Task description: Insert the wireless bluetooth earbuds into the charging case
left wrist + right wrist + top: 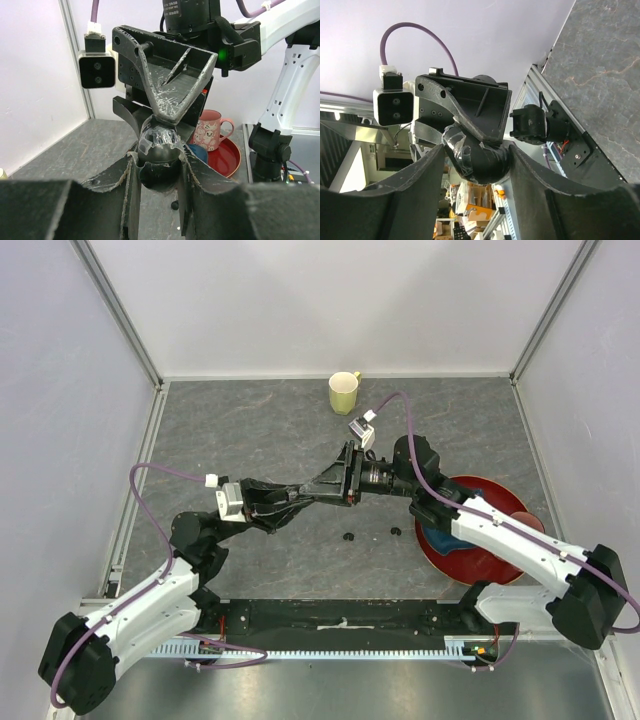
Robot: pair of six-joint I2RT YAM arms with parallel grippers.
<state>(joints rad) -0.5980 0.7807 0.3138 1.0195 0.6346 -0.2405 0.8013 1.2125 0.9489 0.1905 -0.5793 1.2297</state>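
Where the two arms meet over mid-table, the top view shows the left claw (312,490) and right claw (335,482) tip to tip above the table, but the case between them cannot be made out there. That view also shows an earbud (349,537) and a second earbud (396,531) lying apart on the grey table (250,430) just in front of the claws, a yellow mug (344,392) at the far edge, and a red plate (470,570) under the right arm. From the left wrist, the case (159,150) appears plainly: a glossy black rounded pod with a patch of clear film on its top, clamped at its lower half between the left claw's fingers (125,190). The right claw (164,120) comes down on it as a narrow V whose tips meet the pod's top. This view also shows a pink mug (212,131) standing on the plate (231,159), and one small dark earbud (174,204) on the table below the case. From the right wrist, the case (477,155) looks dull black and wrapped in film, filling the gap between the right claw's fingers (420,190), which lie against both its sides, with the left claw (470,130) behind it.
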